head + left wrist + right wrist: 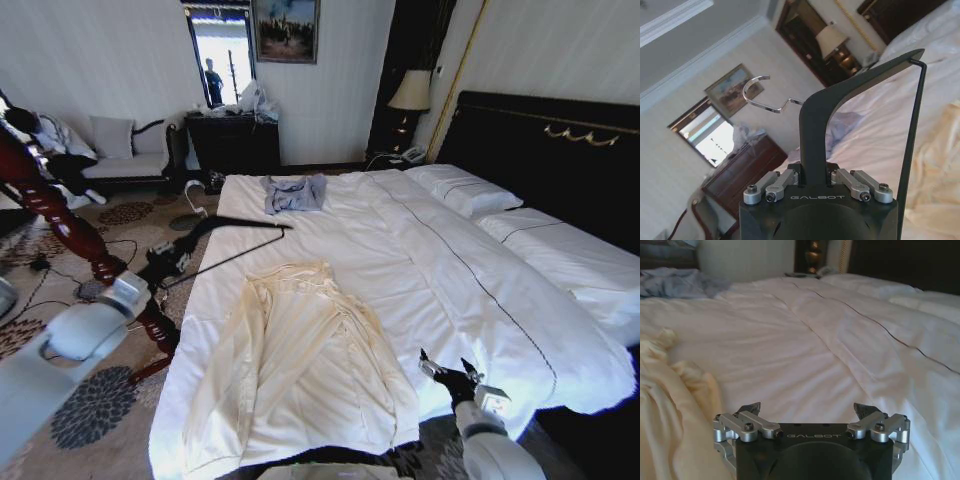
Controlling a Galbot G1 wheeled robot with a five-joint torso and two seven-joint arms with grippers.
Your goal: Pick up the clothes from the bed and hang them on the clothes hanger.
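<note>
Shirt on the bed, hanger in your left gripper.

Your left gripper (172,258) was clamped on one arm of the black clothes hanger (238,238), holding it over the bed's (420,250) left edge, hook pointing away from the bed. The cream clothes (300,370) lay spread flat on the white sheets nearest you, just beside the hanger. Your right gripper (448,371) hovered over the bed's near edge to the right of the garment, fingers apart and holding nothing.

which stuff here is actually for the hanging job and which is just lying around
For the job: cream clothes on the bed; black clothes hanger gripped in the left hand; open right hand.

Lying about: grey-blue garment, pillows, lamp.
</note>
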